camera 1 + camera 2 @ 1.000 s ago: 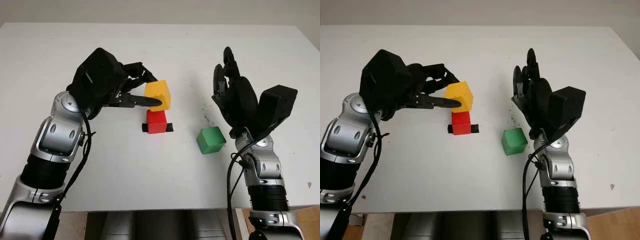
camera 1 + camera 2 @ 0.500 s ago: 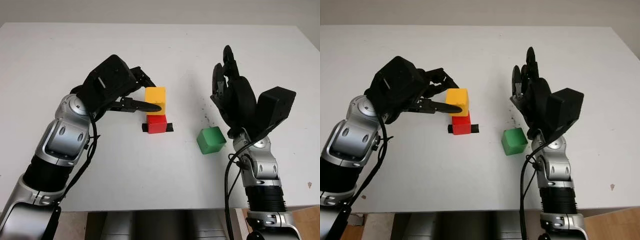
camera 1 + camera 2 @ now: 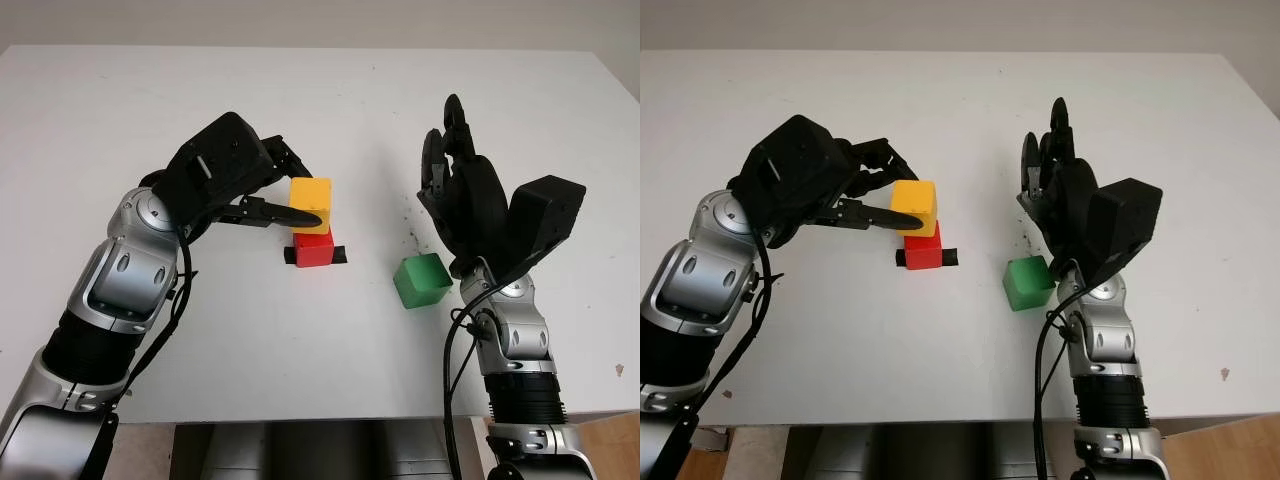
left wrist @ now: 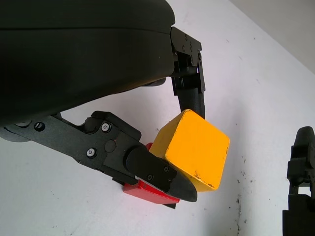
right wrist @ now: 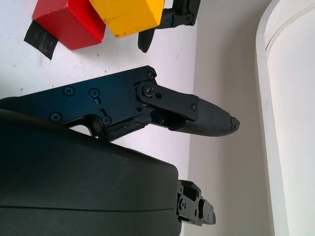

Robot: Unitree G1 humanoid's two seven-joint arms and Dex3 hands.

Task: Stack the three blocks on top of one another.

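Note:
A yellow block [image 3: 310, 203] sits on top of a red block [image 3: 313, 250] near the middle of the white table [image 3: 300, 350]. My left hand [image 3: 297, 192] is shut on the yellow block, one finger behind it and one along its front. The left wrist view shows the yellow block [image 4: 194, 150] pinched between those fingers above the red block [image 4: 150, 191]. A green block [image 3: 421, 280] lies alone on the table to the right. My right hand [image 3: 452, 165] is open, held above the table just behind and right of the green block.
A strip of black tape [image 3: 340, 256] lies under the red block. The table's front edge runs beneath both arms, and its right edge slants down at the far right.
My left hand has brought the yellow block down and levelled it squarely over the red block. The right hand has barely shifted.

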